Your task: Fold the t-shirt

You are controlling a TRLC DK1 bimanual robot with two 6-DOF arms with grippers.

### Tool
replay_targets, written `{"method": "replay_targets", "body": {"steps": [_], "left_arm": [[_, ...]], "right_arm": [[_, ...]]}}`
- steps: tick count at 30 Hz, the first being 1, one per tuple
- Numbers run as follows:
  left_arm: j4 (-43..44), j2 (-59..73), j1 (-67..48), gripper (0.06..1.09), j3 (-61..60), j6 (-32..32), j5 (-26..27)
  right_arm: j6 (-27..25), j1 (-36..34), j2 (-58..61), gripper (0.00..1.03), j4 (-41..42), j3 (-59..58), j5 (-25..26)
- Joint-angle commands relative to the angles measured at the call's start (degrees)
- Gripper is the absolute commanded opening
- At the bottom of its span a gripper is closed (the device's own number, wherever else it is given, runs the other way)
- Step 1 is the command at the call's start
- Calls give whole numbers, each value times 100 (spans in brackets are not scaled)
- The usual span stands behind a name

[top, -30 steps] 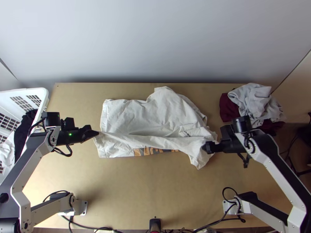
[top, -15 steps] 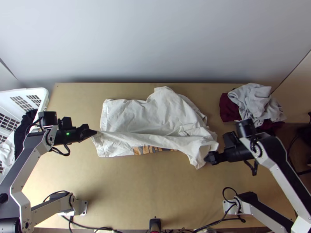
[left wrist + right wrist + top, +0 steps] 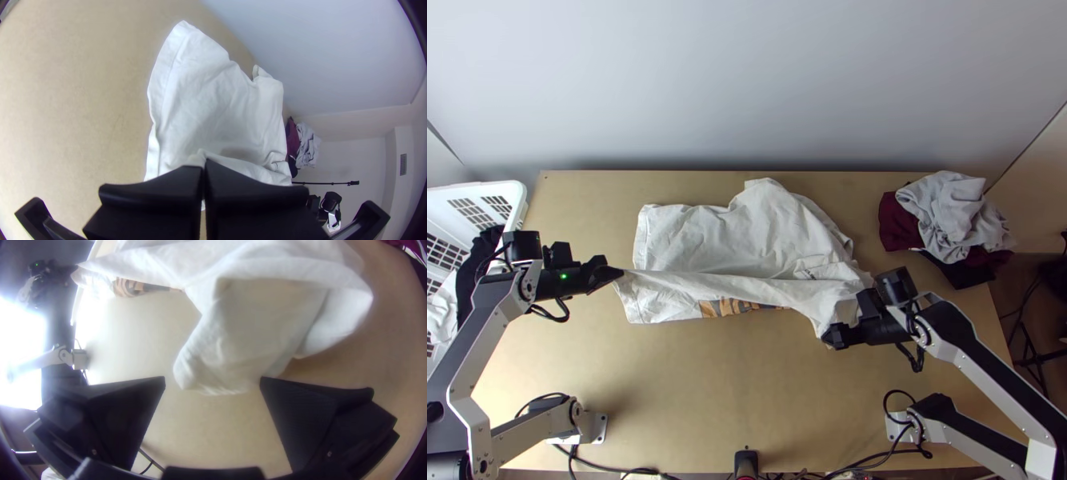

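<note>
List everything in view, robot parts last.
T-shirt: one, white, partly folded, mid-table.
Table: one, light wood, beneath it.
Basket: one, white, left, holding black cloth and white cloth.
Clothes pile: one, grey, maroon and black, far right corner.
Cables: several, black, near edge.
Wall: one, pale grey, behind table.
Left arm, right arm: one each, silver and black, table's sides.
Left gripper: one, black, shut on t-shirt's left end.
Right gripper: one, black, open at t-shirt's corner.
</note>
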Motion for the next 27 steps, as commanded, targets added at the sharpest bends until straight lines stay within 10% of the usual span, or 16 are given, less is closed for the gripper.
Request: {"method": "replay_targets", "body": {"steps": [1, 11, 15, 27], "left_arm": [[7, -41, 9, 9, 38, -35, -4], [33, -24, 9, 9, 29, -52, -4], [25, -41, 71, 9, 3, -35, -4], [33, -59, 308, 9, 64, 0, -13]], "right_arm": [[95, 210, 73, 99, 232, -238, 41], [359, 834, 811, 77, 602, 8, 630], [315, 1133, 891, 3, 812, 17, 920], [60, 561, 267, 3, 83, 659, 920]]}}
